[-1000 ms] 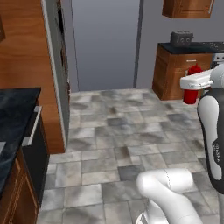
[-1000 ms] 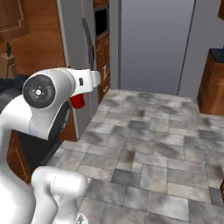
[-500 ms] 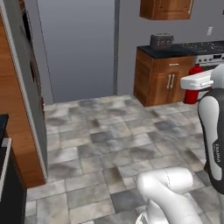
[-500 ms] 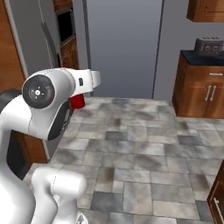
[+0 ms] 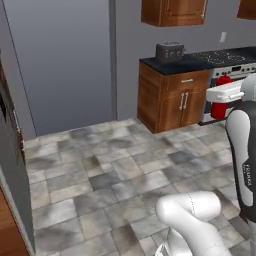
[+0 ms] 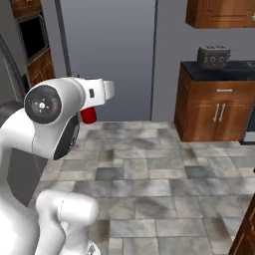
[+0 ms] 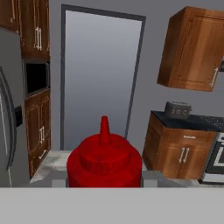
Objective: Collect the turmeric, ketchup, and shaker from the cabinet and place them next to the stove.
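the hand holds the ketchup upright, nozzle up. beyond it, to its right, stand a counter with a toaster and the stove.

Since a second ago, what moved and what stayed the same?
The base turned, so the whole picture slid left: the counter with the toaster came toward the middle, and the stove came into view at the right. That is the camera moving, not the furniture. The ketchup stayed in the gripper, carried at the same height, and nothing was let go.
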